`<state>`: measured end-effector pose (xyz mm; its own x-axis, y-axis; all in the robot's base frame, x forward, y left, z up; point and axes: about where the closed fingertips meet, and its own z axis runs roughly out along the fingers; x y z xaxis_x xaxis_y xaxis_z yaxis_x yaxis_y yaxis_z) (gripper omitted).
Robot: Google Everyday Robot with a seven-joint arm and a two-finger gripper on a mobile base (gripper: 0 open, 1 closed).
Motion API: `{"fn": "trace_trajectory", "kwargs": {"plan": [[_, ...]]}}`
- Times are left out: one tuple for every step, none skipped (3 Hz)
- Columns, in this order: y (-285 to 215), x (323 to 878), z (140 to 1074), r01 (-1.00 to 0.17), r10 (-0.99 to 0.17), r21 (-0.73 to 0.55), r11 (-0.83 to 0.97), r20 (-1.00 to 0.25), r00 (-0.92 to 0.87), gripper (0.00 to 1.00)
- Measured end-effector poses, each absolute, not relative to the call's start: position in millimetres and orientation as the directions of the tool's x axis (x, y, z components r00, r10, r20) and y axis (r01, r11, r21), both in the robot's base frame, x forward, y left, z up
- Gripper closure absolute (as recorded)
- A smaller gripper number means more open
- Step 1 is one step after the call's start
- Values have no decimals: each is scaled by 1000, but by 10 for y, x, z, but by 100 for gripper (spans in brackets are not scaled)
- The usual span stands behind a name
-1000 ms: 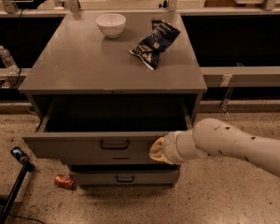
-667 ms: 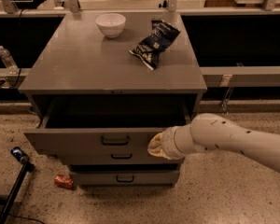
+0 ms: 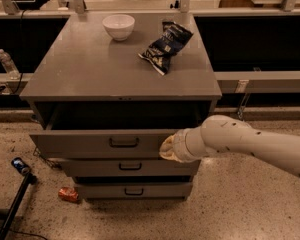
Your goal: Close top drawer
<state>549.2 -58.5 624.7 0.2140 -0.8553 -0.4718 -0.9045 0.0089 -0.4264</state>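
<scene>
— Top drawer (image 3: 90,143), where?
— Partway out beneath the bench (image 3: 90,69), dark hollow showing behind. Flat grey metal, tall smooth front, dark rectangular pull handle (image 3: 123,143) at the middle.
— And the hand (image 3: 167,148)?
— Pale and rounded, at the tip of a smooth white tubular arm (image 3: 250,143), up against the right end of that front. Shut, and holding nothing.
— On the bench?
— Round white bowl (image 3: 118,26) near the back; crumpled, glossy dark chip bag (image 3: 166,45) to its right, apart.
</scene>
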Motion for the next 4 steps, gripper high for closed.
{"fn": "trace_trajectory", "kwargs": {"plan": [[-658, 5631, 6208, -898, -872, -439, 7, -442, 210, 100], [-712, 5787, 6152, -893, -888, -450, 11, -415, 198, 100], [-804, 5904, 6175, -883, -902, -468, 22, -390, 184, 100], [-921, 5820, 6367, -904, -876, -423, 55, -456, 160, 100]]}}
